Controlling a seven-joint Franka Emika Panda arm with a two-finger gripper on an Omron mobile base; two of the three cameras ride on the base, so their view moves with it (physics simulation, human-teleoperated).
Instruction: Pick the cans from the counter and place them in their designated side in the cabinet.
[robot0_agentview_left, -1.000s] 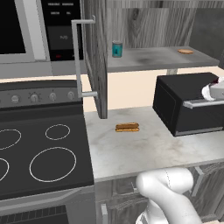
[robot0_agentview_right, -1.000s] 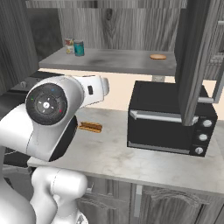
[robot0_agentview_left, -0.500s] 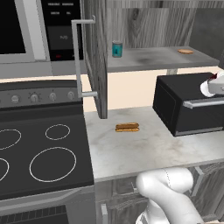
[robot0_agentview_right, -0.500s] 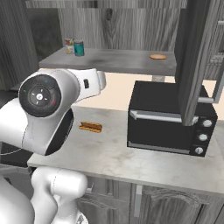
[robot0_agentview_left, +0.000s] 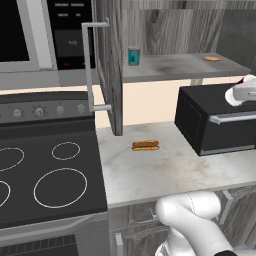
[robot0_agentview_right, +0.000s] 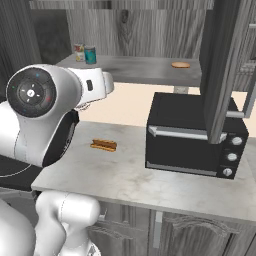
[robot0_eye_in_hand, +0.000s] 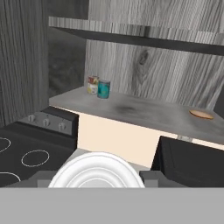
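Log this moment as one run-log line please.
teal can and red can: side by side on cabinet shelf | hot dog: on counter | end effector: fingers wide apart

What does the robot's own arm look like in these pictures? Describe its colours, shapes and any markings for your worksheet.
The arm is glossy white, built of rounded, bulbous segments with dark grey to black bands at the joints. One joint carries a round black end cap with concentric rings and small coloured dots. A small dark rectangular mark sits on the white link beside it. No cables show. A white segment rises at the counter's front edge.
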